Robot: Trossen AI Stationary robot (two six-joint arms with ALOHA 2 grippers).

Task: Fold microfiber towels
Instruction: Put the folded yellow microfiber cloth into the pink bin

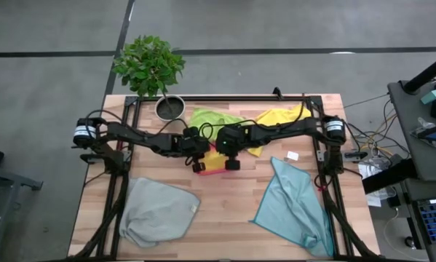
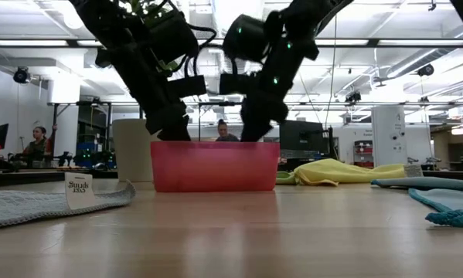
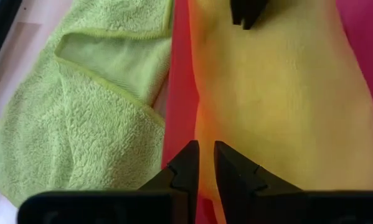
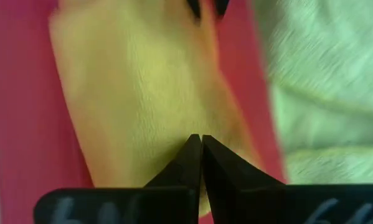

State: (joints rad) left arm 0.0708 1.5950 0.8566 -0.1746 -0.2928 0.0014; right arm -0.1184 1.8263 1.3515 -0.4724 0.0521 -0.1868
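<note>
Both grippers, left (image 3: pixel 200 163) and right (image 4: pixel 200 155), hang over the yellow towel (image 3: pixel 279 106) in the pink tray (image 2: pixel 214 166); right jaws together, left jaws a sliver apart, gripping nothing.

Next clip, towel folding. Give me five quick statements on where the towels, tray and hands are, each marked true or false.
1. Both hands, left hand and right hand, are over the pink tray. True.
2. A yellow towel lies in the tray. True.
3. The grey towel is in the tray. False: it lies on the table, near the front left.
4. The right hand is wide open. False: it is shut.
5. The teal towel is neatly folded. False: it lies spread, unfolded.
</note>
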